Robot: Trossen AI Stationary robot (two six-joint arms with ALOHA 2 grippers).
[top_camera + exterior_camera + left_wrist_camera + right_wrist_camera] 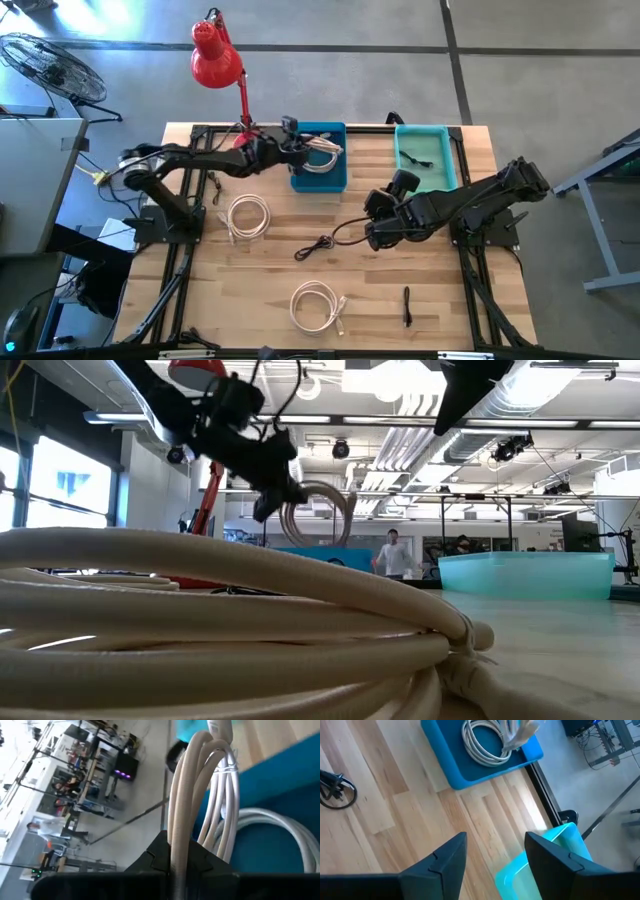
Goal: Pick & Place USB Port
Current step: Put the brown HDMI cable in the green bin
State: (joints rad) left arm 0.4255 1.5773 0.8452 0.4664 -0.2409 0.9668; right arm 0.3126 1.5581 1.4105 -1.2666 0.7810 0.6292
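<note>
High view: left gripper (298,150) clenched on a white cable (322,150) over the blue bin (321,180). Right gripper (375,218) hangs released nr the black cable (318,246).

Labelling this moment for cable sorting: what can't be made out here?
- Teal bin, low view: its wall hides its contents.
- Small black item, high view: too small to identify.
- Left claw, shut on the white cable: cut off by the left wrist view's edge.

Open lab hall: exposed ceiling ducts (400,435), equipment benches (95,765).
</note>
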